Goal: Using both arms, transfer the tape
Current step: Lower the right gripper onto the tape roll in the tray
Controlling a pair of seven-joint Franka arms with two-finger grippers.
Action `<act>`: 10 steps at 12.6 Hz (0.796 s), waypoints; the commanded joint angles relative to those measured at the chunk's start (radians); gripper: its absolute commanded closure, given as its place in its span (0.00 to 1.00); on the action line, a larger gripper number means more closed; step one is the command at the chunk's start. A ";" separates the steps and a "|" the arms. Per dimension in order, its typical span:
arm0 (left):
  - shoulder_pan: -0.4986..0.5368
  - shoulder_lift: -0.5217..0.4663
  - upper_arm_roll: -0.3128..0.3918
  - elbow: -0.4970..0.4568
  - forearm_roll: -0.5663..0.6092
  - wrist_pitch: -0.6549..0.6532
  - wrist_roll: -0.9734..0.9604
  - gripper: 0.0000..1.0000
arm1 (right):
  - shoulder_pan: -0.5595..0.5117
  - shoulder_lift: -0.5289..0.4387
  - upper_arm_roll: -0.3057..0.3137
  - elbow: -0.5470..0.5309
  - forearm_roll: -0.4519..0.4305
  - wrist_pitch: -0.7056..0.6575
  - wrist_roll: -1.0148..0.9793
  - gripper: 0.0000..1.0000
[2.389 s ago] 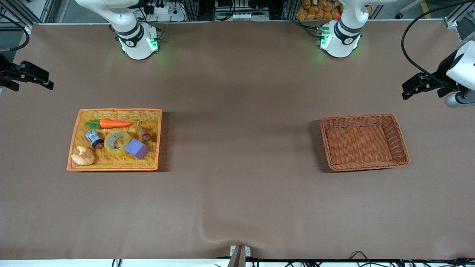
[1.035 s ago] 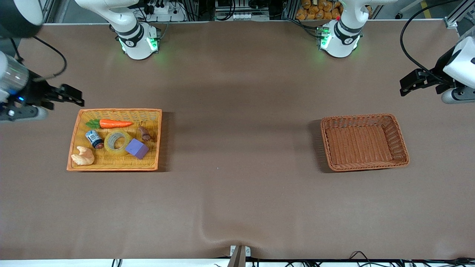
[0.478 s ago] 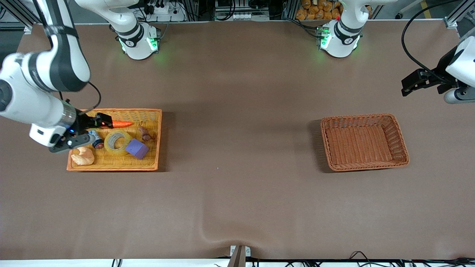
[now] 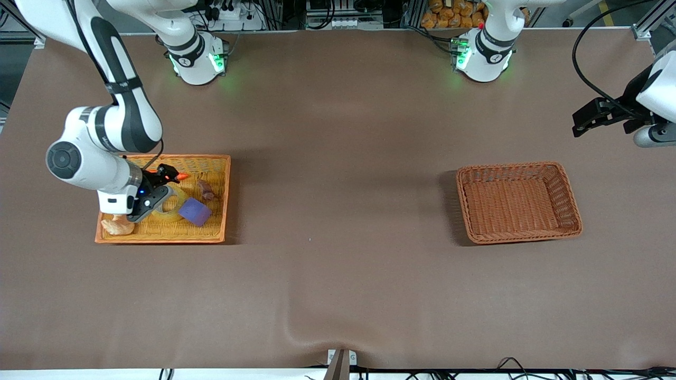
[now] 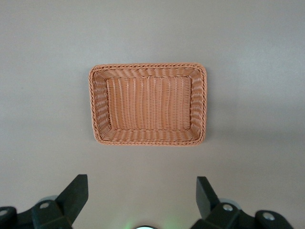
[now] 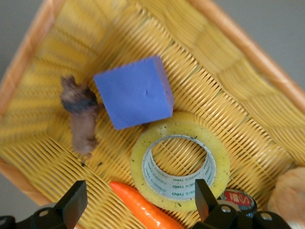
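The tape (image 6: 220, 164), a yellowish ring with a grey-white core, lies flat in the yellow tray (image 4: 226, 196) between a purple cube (image 6: 133, 91) and a carrot (image 6: 143, 207). In the front view the tape (image 4: 171, 212) is partly hidden by my right gripper (image 4: 161, 186). That gripper (image 6: 138, 200) hangs open low over the tray. Its fingers (image 6: 74, 202) straddle the carrot and the tape's rim, touching neither. My left gripper (image 4: 586, 120) waits open in the air at the left arm's end of the table. Its view shows nothing between its fingers (image 5: 76, 193).
The tray also holds a brown toy (image 6: 80, 114), a dark-labelled can (image 6: 238, 198) and a bread-like piece (image 4: 117, 226). An empty brown wicker basket (image 4: 520, 233) stands toward the left arm's end, and the left wrist view looks down on this basket (image 5: 147, 140).
My right arm has swung in from the table's edge and come down over the tray, its gripper now above the carrot and tape. The left arm has barely shifted.
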State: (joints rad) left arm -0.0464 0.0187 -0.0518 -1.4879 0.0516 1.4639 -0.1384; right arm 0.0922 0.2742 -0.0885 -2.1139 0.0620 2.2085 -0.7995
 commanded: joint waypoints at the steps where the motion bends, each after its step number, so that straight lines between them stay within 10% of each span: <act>1: 0.008 0.006 0.000 0.020 -0.004 -0.016 0.017 0.00 | -0.029 0.046 0.004 -0.020 0.016 0.046 -0.069 0.00; 6: 0.016 0.006 0.000 0.020 -0.004 -0.014 0.017 0.00 | -0.032 0.086 0.006 -0.106 0.018 0.212 -0.081 0.06; 10: 0.013 0.029 0.000 0.020 -0.009 -0.002 0.014 0.00 | -0.032 0.095 0.006 -0.106 0.021 0.217 -0.078 0.61</act>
State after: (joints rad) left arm -0.0374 0.0254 -0.0502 -1.4879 0.0516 1.4645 -0.1384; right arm 0.0681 0.3685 -0.0893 -2.2125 0.0621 2.4109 -0.8559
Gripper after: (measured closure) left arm 0.000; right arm 0.282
